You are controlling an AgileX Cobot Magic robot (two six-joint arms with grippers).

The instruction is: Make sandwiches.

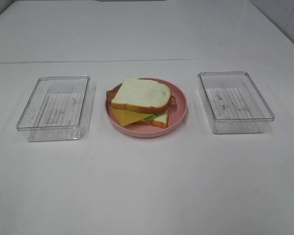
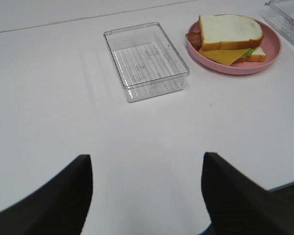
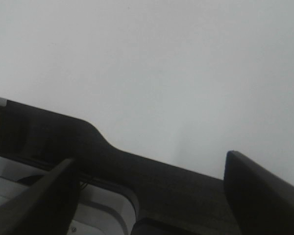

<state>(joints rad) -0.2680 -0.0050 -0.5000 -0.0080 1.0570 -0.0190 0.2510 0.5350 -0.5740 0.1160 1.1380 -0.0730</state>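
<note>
The sandwich (image 1: 141,95) lies stacked on the round pink plate (image 1: 180,110) at the table's middle. A white bread slice is on top. Yellow cheese (image 1: 124,116), green lettuce (image 1: 148,117) and the lower bread slice (image 1: 160,120) stick out below it, and bacon ends (image 1: 109,93) show at the sides. The stack also shows in the left wrist view (image 2: 230,32). My left gripper (image 2: 146,161) is open and empty, well short of the plate. My right gripper (image 3: 149,159) is open and empty near the table's dark edge. Neither gripper shows in the exterior high view.
A clear plastic tray (image 1: 54,107) stands left of the plate and shows in the left wrist view (image 2: 146,61). Another clear tray (image 1: 235,102) stands right of the plate. Both hold nothing. The white table (image 1: 147,186) stretches toward the front.
</note>
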